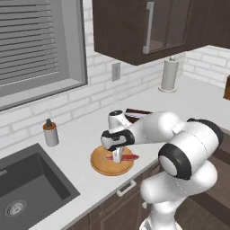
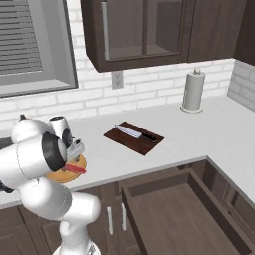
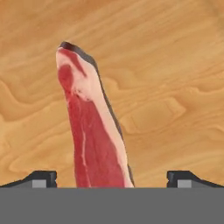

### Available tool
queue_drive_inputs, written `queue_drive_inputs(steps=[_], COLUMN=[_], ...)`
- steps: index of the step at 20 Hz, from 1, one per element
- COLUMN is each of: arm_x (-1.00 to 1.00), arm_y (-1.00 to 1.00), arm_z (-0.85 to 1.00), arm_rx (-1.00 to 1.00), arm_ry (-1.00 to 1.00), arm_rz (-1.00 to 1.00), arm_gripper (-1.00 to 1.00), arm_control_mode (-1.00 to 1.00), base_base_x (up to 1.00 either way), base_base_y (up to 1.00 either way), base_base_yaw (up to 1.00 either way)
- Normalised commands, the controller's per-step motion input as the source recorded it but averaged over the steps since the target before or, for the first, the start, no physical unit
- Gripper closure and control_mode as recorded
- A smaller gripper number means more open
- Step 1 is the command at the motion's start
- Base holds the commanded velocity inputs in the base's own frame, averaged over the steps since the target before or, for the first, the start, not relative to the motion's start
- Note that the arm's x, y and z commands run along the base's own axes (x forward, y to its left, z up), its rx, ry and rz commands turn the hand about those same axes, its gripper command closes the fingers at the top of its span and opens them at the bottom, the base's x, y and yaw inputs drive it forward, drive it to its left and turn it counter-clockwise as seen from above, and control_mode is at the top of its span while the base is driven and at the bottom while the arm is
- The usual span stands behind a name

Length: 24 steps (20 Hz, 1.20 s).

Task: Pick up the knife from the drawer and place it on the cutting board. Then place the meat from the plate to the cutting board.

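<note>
Meat (image 3: 94, 131): lies flat on the plate (image 1: 101, 164), a red strip running along the hand view, between the two finger tips (image 3: 41, 178). The plate sits at the counter edge, between the sink (image 1: 27, 188) and the cutting board (image 2: 124, 138).

Knife (image 2: 135, 133) is on the cutting board, blade toward the wall, black handle toward the open drawer (image 2: 184, 214). I take the first half of the task as done. The step in hand is the second: the meat pick.

Gripper (image 1: 117, 156): pointed down over the plate, right at the strip in the left base view. Jaws stand apart in the hand view, one tip on each side of the meat with bare wood showing between each tip and the strip. So nothing is clasped yet. I cannot tell from these views whether the tips touch the plate.

Next move, as I judge it: close across the width of the strip, which is thin and lies flush with the wood, so the tips need to be low enough to catch its edges. Then lift clear of the plate rim and carry it right, to the board. The free board area beside the knife is narrow; I would aim for the near side.

Risk: a thin, limp strip may slip or droop in the grasp.
</note>
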Motion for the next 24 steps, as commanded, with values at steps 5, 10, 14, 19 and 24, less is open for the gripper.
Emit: queue_drive_inputs(steps=[5, 10, 14, 19, 24], arm_x=[0.37, -0.07, 0.00, 0.00, -0.23], arm_y=[0.03, 0.00, 0.00, 0.02, 0.00], arm_z=[-0.18, -0.59, -0.27, -0.19, -0.07], arm_rx=[-0.02, -0.08, -0.03, 0.00, -0.03], arm_ry=[0.14, 0.15, 0.05, 0.00, -0.05], arm_rz=[0.00, 0.05, 0.05, 0.02, 0.02], arm_gripper=[-1.00, -1.00, -1.00, 1.00, 1.00], arm_control_mode=[-1.00, -1.00, -1.00, -1.00, -1.00], base_base_x=[0.00, 0.00, 0.00, 0.00, 0.00], base_base_y=[0.00, 0.00, 0.00, 0.00, 0.00], base_base_yaw=[0.00, 0.00, 0.00, 0.00, 0.00])
